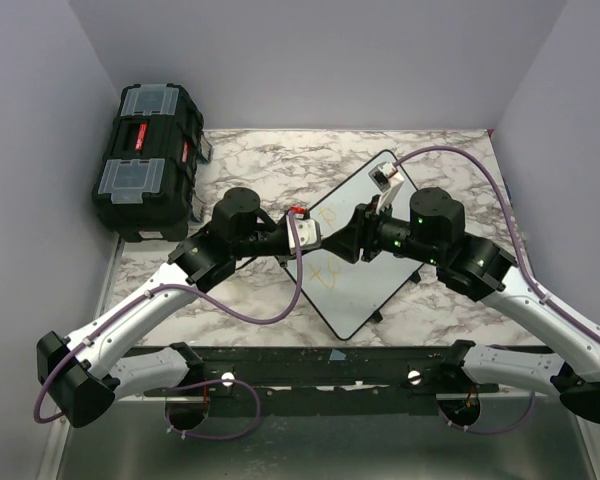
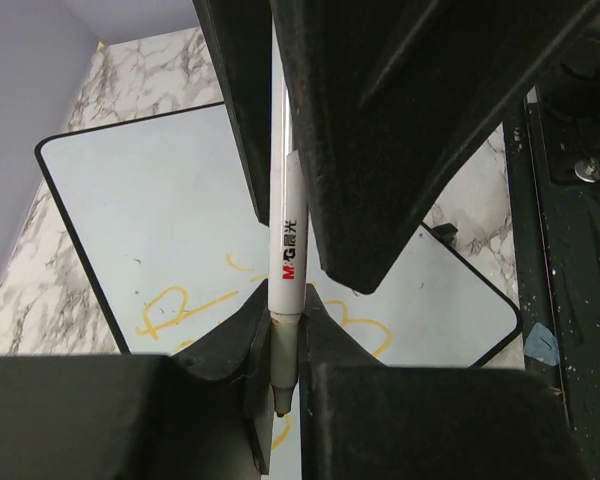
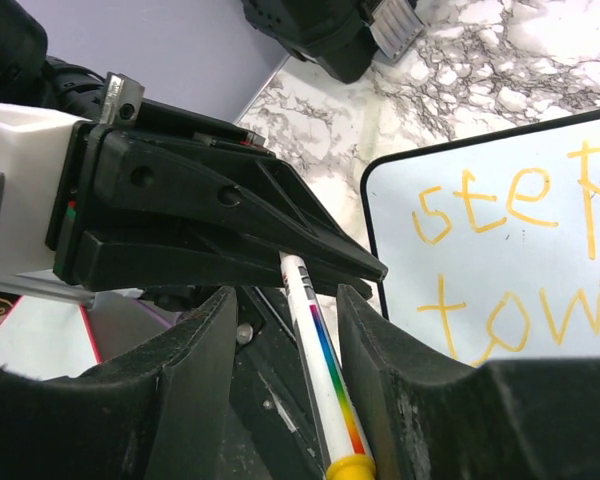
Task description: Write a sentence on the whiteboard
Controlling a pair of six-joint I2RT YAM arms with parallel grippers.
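Because the whiteboard [image 1: 365,295] lies cornerwise at the centre of the top view, corners at 12 and 6 o'clock, both arms can reach over it from the near edge. The left claw [image 1: 323,237] and right claw [image 1: 360,235] meet nose to nose above its 9 o'clock half, over the faint yellow sentence [image 1: 330,273]. Bare marble table [image 1: 280,160] lies open toward 12 o'clock. A black toolbox [image 1: 145,165] closes off 10 o'clock, apart from the board.

From the left wrist, the left claw is clenched on a white marker [image 2: 286,250] near its tip, which points to 6 o'clock. The barrel runs up toward 12 between the right claw's fingers, probably so one arm can pass it to the other. The board's black rim shows at 9 and 3 o'clock, with yellow strokes between.

From the right wrist, the right claw looks released: its fingers [image 3: 180,390] stand on either side of the striped barrel with gaps showing. The written board fills 3 o'clock, its corner near the claws, so a swing that way has little room.
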